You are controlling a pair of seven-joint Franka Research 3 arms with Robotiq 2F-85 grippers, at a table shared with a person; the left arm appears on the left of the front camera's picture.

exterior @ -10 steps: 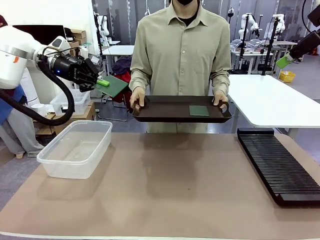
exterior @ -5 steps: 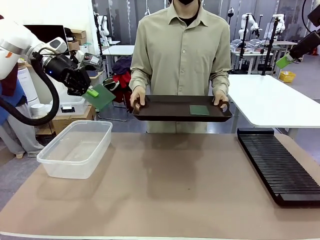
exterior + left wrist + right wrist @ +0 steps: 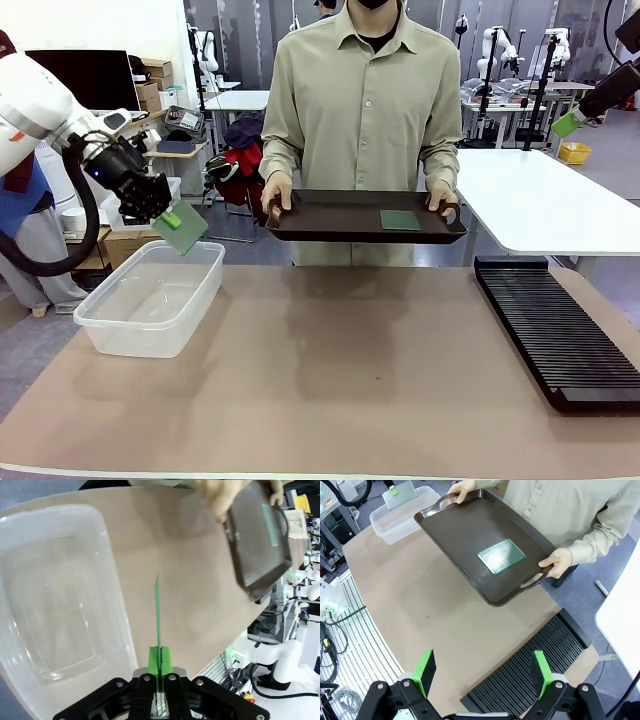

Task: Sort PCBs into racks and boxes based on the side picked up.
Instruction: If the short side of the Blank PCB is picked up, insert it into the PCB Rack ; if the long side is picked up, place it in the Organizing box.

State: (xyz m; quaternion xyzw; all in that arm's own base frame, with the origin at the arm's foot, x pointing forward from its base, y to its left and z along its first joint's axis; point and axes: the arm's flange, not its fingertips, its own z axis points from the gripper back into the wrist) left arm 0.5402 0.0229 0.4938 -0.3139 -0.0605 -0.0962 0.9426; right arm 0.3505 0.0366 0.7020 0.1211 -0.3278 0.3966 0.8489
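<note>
Green boards: two PCBs are in view, the held PCB (image 3: 186, 229) and the tray PCB (image 3: 400, 220).
Left claw: my left claw (image 3: 170, 216) is clenched on the held PCB, with the green pads pinching one edge of it.
Left wrist view: the held PCB (image 3: 157, 615) shows edge-on as a thin green line, running straight out from between the fingers of my left claw (image 3: 160, 656).
Held PCB, place: it is tilted in the air at the far left, just above the far end of the clear tub (image 3: 130, 335) and not touching it. I cannot tell whether it is over the tub's inside or just beside the rim (image 3: 119, 597).
Clear tub, place: it stands on the counter (image 3: 350, 385) at the left side.
Right claw: my right claw (image 3: 482, 669) is released, with the green pads wide apart, high above the counter.
Tray: the dark brown tray (image 3: 330, 215) is off the counter at its far edge, in the middle, held by the handles in the person's hands (image 3: 275, 195).
Tray PCB, place: it lies flat on the tray (image 3: 455, 527), toward the tray's right end in the front view, apart from the rim. The right wrist view shows it (image 3: 501, 556) as well.
Rack: the long black slotted rack (image 3: 560, 335) lies flat on the right side of the counter, running near to far.
</note>
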